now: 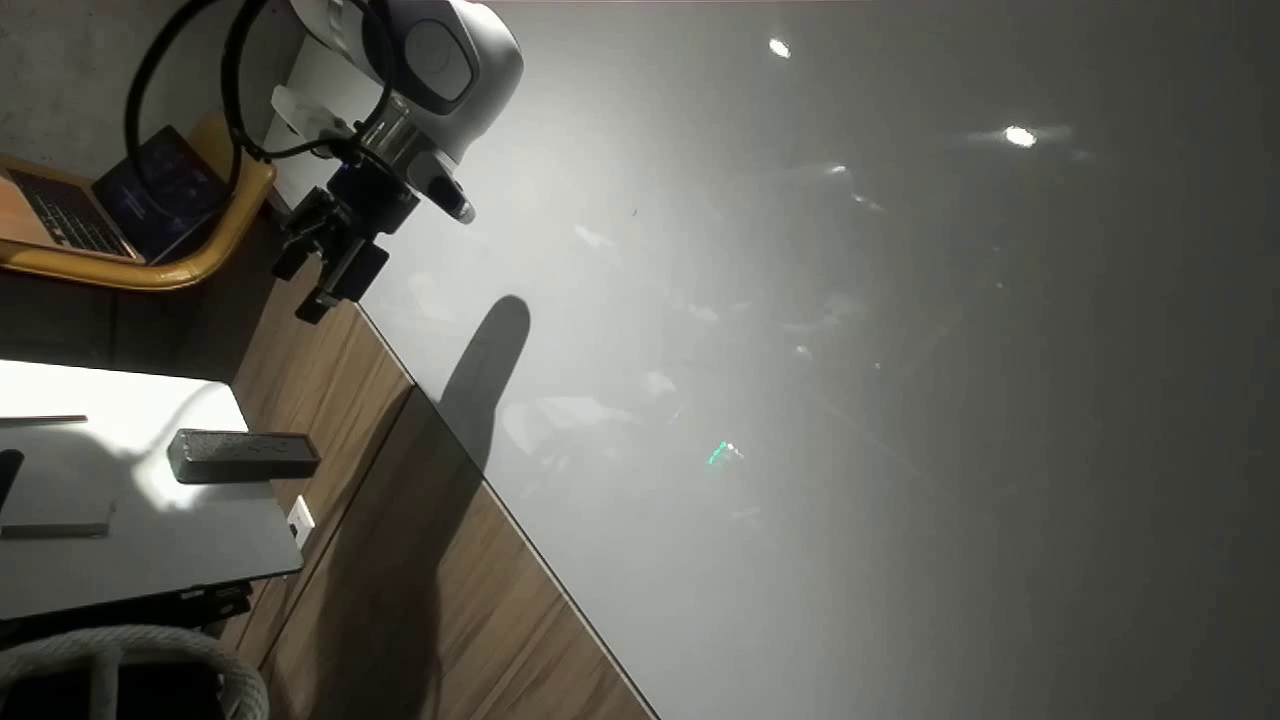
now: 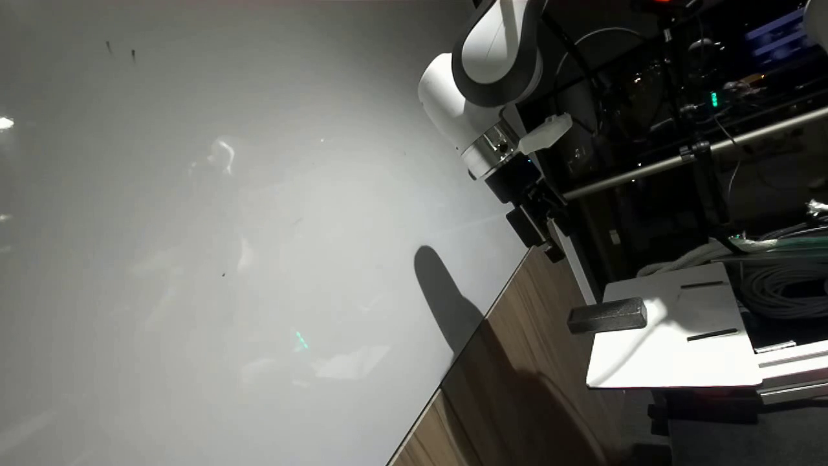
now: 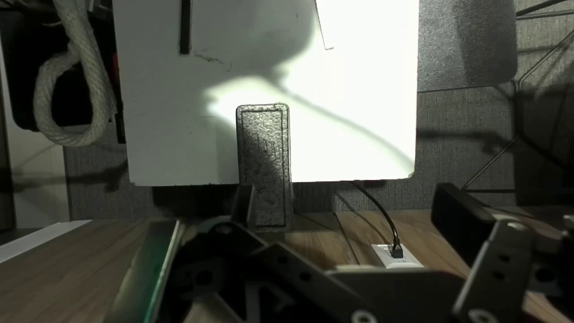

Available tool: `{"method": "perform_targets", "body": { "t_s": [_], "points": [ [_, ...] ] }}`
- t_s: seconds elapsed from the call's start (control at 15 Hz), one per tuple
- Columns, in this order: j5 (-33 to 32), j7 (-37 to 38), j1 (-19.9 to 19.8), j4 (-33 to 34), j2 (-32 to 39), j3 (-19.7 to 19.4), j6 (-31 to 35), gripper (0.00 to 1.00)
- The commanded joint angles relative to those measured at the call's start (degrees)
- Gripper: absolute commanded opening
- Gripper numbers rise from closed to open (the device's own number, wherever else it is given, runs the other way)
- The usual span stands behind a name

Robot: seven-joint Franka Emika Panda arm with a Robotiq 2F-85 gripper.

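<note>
Hanging spread wide with nothing in its grasp, the tool (image 3: 347,208) stands well apart from the block (image 3: 264,152), which lies flat on the bench (image 3: 175,148), one end jutting past the edge. The block is neither gripped nor lifted yet; handling it looks wholly left to do.

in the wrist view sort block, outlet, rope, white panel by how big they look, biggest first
1. White panel
2. Block and rope: too alike to rank, and the rope runs out of frame
3. Outlet
</note>
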Motion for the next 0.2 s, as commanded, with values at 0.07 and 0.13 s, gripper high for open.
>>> {"method": "perform_targets", "body": {
  "t_s": [0.07, 0.13],
  "points": [
    [0.1, -0.1, -1.1, 0.1, 0.0, 1.1, -0.1, 1.00],
    [0.1, -0.1, -1.1, 0.1, 0.0, 1.1, -0.1, 1.00]
  ]
}}
